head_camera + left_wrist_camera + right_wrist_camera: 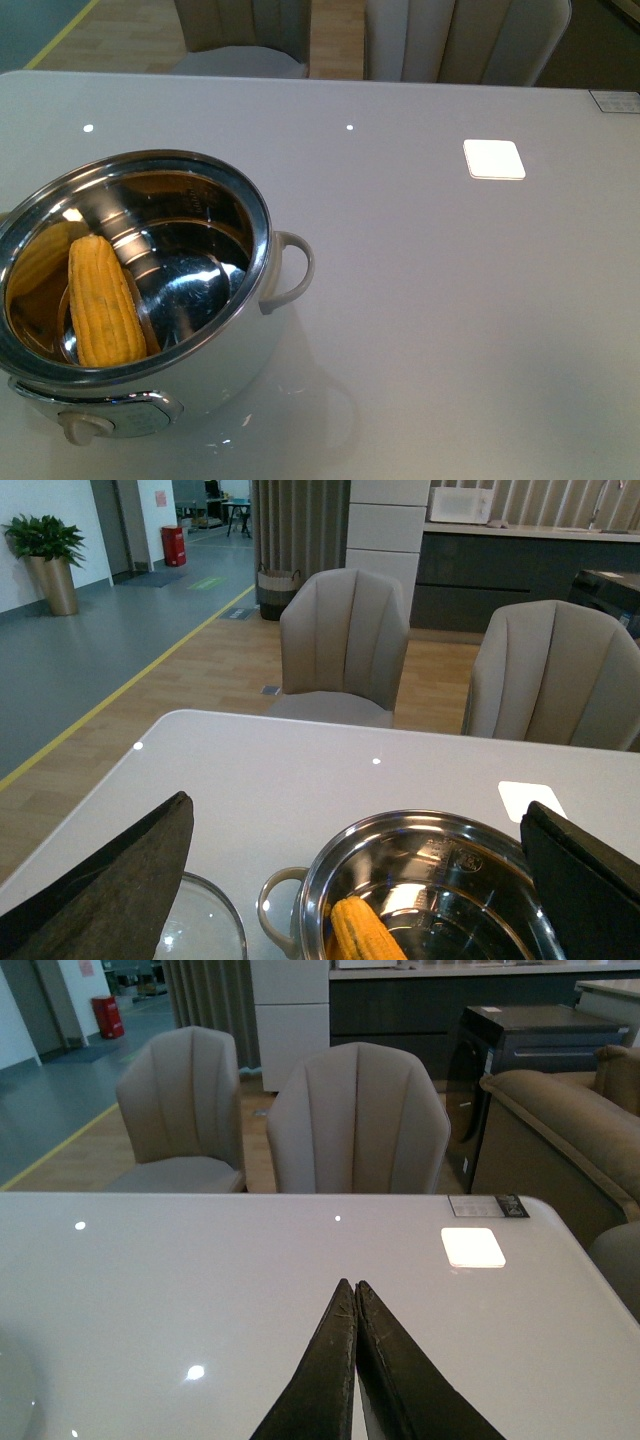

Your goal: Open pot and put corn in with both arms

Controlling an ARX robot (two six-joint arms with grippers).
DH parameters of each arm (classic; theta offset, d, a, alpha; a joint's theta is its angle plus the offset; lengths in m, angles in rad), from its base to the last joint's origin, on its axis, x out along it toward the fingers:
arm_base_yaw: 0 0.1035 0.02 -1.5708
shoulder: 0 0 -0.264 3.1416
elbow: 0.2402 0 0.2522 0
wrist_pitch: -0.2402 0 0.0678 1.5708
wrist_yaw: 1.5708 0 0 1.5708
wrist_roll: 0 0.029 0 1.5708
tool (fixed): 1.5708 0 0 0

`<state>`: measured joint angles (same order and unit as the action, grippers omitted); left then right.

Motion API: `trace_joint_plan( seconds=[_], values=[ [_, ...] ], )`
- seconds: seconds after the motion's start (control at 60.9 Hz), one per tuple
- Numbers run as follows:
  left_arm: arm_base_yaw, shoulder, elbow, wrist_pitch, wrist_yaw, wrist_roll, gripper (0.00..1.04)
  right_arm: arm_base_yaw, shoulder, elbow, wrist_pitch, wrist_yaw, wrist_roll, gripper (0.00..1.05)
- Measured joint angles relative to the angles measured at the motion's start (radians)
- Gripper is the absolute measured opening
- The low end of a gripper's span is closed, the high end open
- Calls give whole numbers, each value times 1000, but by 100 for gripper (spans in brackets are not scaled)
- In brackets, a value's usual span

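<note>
Corn (pixel 102 302) — inside pot (pixel 262 236) | left pincer (pixel 350 880) wide apart — empty

No legible text found. Markings stamped inside the pot (pixel 455 860) wall and a printed label (pixel 487 1206) on the table (pixel 200 1290) are too small to read.

pot (pixel 262 232) cropped at left edge, glass lid (pixel 205 925) mostly cut off

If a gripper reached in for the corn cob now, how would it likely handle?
The corn looks stiff and light. Its tapered round body would probably roll or slide on the shiny steel inside the pot. It leans against the wall, so a nudge may drop it flat.
</note>
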<state>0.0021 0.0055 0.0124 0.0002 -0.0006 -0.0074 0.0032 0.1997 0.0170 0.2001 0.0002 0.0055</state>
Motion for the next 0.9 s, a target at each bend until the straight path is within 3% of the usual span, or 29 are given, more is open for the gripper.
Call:
trace_joint_plan(
  seconds=[0.098,0.213,0.525,0.804,0.903],
  values=[
    [0,0,0,0,0,0,98,0,-24,0,-24,0,0,2],
    [0,0,0,0,0,0,98,0,-169,0,-189,2,0,2],
    [0,0,0,0,0,0,98,0,-193,0,-198,2,-1,3],
    [0,0,0,0,0,0,98,0,-193,0,-199,2,-1,54],
    [0,0,0,0,0,0,98,0,-193,0,-199,2,-1,77]
  ],
)
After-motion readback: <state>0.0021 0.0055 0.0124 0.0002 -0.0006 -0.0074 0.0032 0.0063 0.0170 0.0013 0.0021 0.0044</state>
